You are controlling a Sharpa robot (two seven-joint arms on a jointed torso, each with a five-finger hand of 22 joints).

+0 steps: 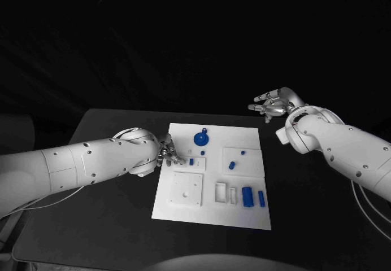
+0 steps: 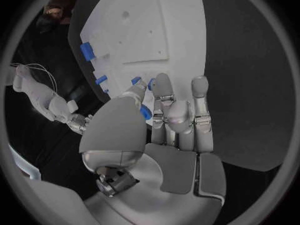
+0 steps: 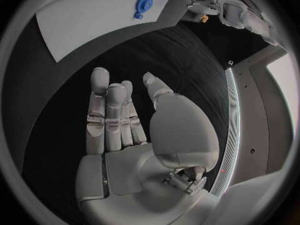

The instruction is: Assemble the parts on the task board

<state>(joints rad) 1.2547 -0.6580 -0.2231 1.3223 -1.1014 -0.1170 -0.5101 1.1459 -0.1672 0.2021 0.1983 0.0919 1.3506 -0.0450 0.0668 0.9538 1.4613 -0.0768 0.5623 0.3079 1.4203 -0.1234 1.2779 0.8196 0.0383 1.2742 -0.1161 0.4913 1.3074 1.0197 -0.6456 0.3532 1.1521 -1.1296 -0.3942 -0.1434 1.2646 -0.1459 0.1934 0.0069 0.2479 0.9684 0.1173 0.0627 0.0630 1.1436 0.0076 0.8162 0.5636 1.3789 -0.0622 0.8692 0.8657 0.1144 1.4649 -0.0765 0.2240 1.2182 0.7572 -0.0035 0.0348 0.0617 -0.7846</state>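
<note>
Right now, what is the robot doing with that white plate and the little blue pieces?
It is putting small blue parts together on the white task board. The left hand is at the board's left edge, fingers down by a small blue part, and the wrist view shows a blue piece between its fingers. The right hand is off the board, open over the black table and holding nothing. A blue gear and several blue cylinders sit on the board.
</note>
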